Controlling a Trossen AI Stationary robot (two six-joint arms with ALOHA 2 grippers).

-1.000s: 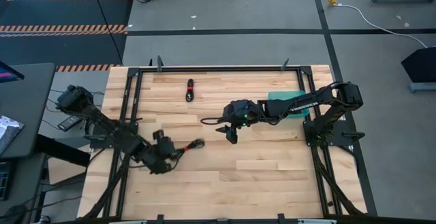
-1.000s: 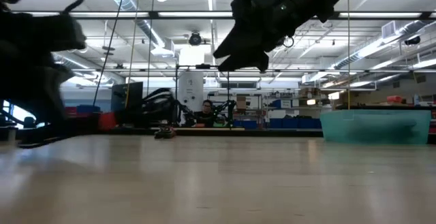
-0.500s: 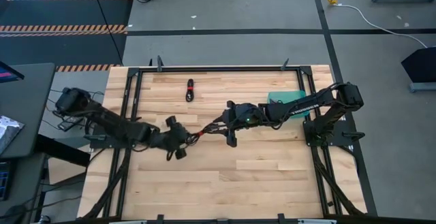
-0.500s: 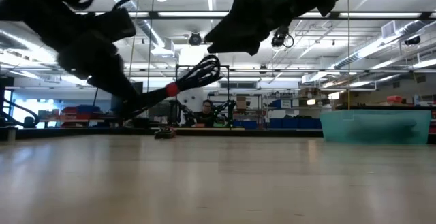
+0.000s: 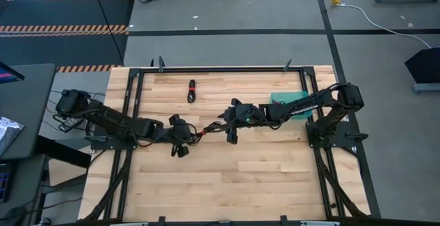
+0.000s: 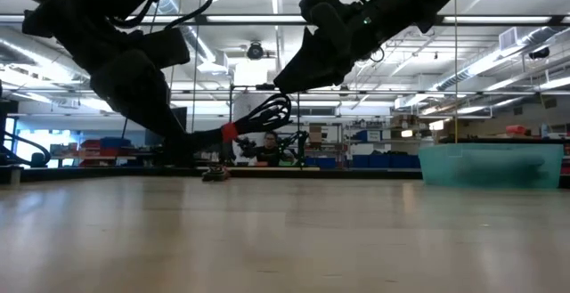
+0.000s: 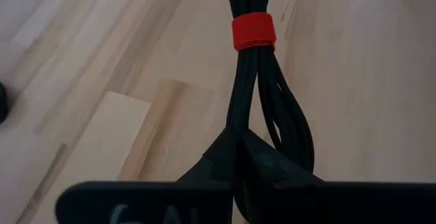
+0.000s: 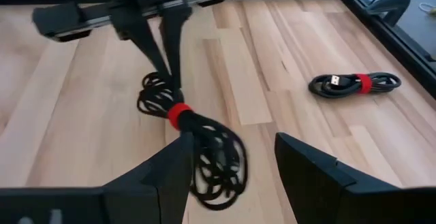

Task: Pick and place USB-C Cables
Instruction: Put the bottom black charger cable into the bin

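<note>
Left gripper [image 5: 184, 138]: clenched on held cable [image 5: 199, 136], lifted above table [image 5: 275, 178].
Right gripper [image 5: 227, 130]: fingers spread, around cable's far loops.

Mid-table was crowded: the left gripper [image 5: 187, 138] held a black cable bundle [image 5: 203, 134] above the wood, and the right gripper [image 5: 227, 128], fingers spread, hung just beside its far loops, so nothing could pass between them. A second bundle [image 5: 192, 90] lay well apart near the far rail. The teal bin [image 5: 285, 98] sat under the right arm. The near half of the table [image 5: 234, 185] stood bare.
</note>
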